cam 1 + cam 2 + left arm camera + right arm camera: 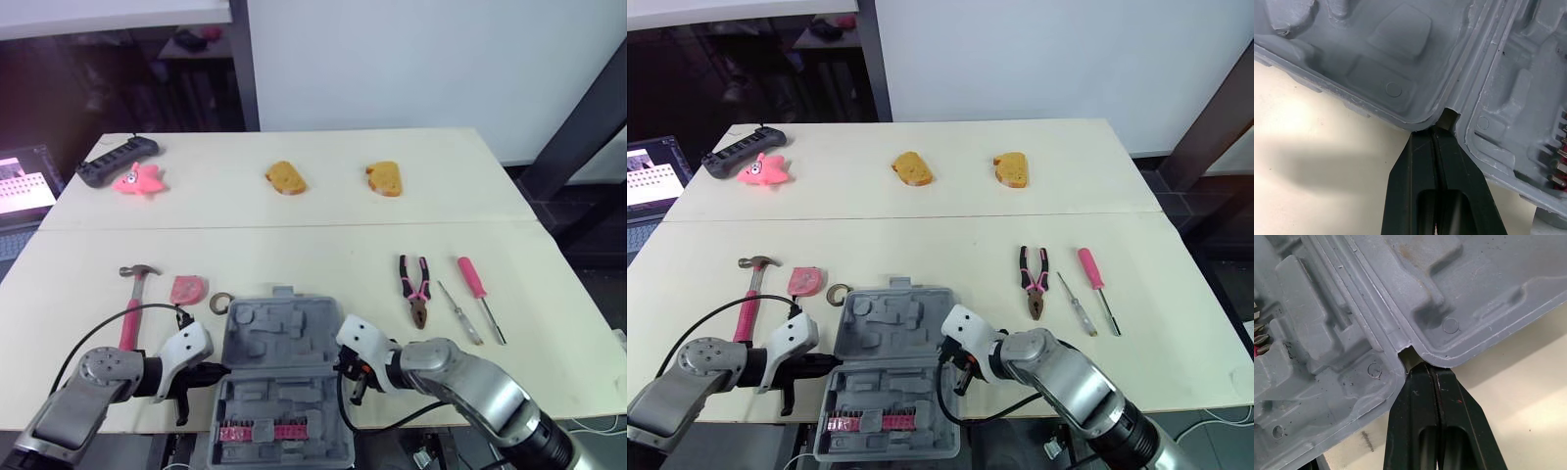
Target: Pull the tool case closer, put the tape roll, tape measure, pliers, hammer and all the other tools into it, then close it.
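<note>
At the near edge of the pale table (pixel 323 245), the tool case (pixel 279 343) is seen lying open, a grey moulded-plastic shell with recessed pockets. A row of bits in a pink strip (pixel 263 431) is held in its nearer half, which overhangs the table edge. The left gripper (pixel 1442 122) is set at the hinge notch on the case's left side. Its black fingers are pressed flat together, with nothing seen clamped between them. The right gripper (pixel 1422 369) is placed likewise at the right hinge notch, with its fingers also clenched together. Just left of the case, a small tape roll (pixel 221 303), a pink tape measure (pixel 188 289) and a pink-handled hammer (pixel 131 304) are laid on the table. To the right lie pink-gripped pliers (pixel 415 290), a slim screwdriver (pixel 458 313) and a pink screwdriver (pixel 479 294). Farther back, two bread slices (pixel 285 177), a pink star toy (pixel 139 180) and a dark power strip (pixel 118 161) are found.
</note>
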